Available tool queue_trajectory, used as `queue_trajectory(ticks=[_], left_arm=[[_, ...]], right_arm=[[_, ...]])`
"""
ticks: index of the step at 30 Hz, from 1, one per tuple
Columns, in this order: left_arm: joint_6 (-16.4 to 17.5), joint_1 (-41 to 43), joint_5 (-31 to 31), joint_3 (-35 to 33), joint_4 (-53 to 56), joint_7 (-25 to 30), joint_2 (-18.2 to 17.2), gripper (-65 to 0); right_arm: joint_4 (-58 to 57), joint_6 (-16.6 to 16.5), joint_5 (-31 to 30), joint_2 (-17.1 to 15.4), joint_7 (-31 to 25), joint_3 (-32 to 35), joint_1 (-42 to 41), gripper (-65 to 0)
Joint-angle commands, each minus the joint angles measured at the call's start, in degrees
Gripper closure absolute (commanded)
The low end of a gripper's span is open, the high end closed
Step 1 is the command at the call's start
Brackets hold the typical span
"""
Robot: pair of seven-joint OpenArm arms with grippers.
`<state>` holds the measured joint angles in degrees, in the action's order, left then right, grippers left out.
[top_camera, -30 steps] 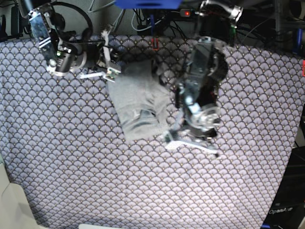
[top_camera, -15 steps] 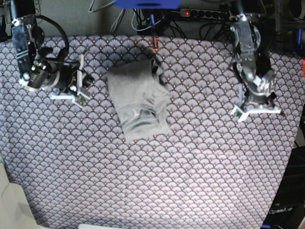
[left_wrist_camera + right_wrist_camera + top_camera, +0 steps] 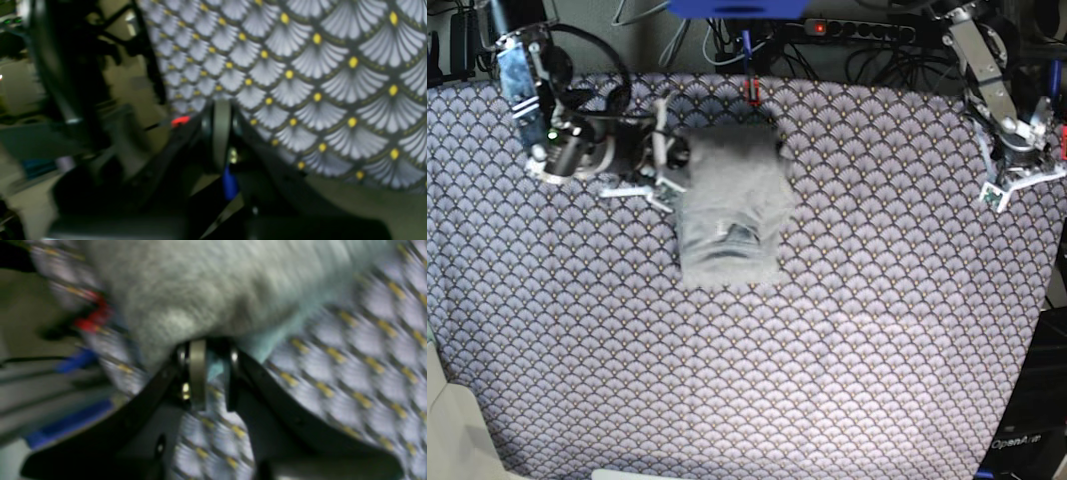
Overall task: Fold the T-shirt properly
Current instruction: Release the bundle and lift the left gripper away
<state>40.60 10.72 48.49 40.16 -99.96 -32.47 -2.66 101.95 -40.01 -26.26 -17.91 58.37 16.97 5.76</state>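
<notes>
- Purple fan-patterned cloth (image 3: 757, 380) covers the whole table; the near half carries nothing but its pattern.
- Midway back, left of centre, lies the shirt (image 3: 730, 215), folded into a tall grey block, its long sides running front to back.
- A dark, creased pocket shows low on the shirt's top face, near its front edge.
- Just left of the shirt's back corner sits the right gripper (image 3: 665, 165), at the shirt's left edge.
- In the right wrist view, the right gripper (image 3: 209, 373) has its jaws slightly apart, with a light bit of fabric showing between them at the shirt (image 3: 213, 286) edge; blur makes it impossible to tell whether the fabric is pinched or only behind the gap.
- Far right, near the cloth's back corner, the left gripper (image 3: 1017, 180) hangs well apart from the shirt.
- In the left wrist view, the left gripper (image 3: 222, 133) is closed with nothing in it, over the cloth (image 3: 317, 83) edge.
- Behind the table run cables, a red clip (image 3: 751, 93) at the back edge, and a power strip (image 3: 867, 30).
</notes>
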Motion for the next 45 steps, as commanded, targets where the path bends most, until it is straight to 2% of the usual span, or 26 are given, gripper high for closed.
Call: queue_trajectory(ticks=[1,8,12,15,22,28,33,38,41,45], left_arm=[[-0.6,-0.6,0.3,1.3,0.0,1.1,-0.6,0.0],[-0.6,-0.7,0.3,6.4,6.0,7.4,-0.6,0.0],[-0.6,-0.7,0.3,8.7,6.8,9.9,-0.6,0.0],[-0.6,-0.7,0.3,9.8,6.9,11.1,-0.6,0.0],[-0.6,-0.6,0.3,11.4,6.9,11.6,-0.6,0.0],[-0.6,-0.6,0.3,11.9,10.3,11.6,-1.1,0.0],[-0.6,-0.7,0.2,11.6,11.4,11.7,-0.4,0.0],[-0.6,-3.2,0.3,7.7,8.9,11.7,3.7,0.0],[-0.6,-4.7,0.7,4.6,5.9,11.6,7.5,0.0],[-0.6,-4.7,1.1,-2.3,3.0,11.0,11.7,0.0]], right_arm=[[1.0,0.0,-0.9,0.3,-1.1,0.7,-0.4,-6.9],[1.0,0.0,-0.9,3.0,-1.0,4.8,-0.2,-6.9],[1.0,0.0,-0.9,2.9,-1.1,5.3,-0.2,-6.9],[1.1,0.0,-0.9,2.2,-1.1,5.2,-0.1,-6.9],[0.9,0.0,0.5,-1.7,-1.3,4.3,0.0,-6.9],[0.9,0.0,6.1,-2.4,-1.0,1.4,0.4,-6.9],[1.1,0.0,7.1,-2.6,-1.2,-2.2,1.7,-6.9],[1.0,0.0,7.1,-3.5,-1.2,-7.5,1.9,-6.9],[0.8,0.0,7.1,-4.1,-1.2,-9.2,2.0,-6.9],[0.7,0.0,7.1,-5.2,-1.3,-12.6,3.3,-6.9]])
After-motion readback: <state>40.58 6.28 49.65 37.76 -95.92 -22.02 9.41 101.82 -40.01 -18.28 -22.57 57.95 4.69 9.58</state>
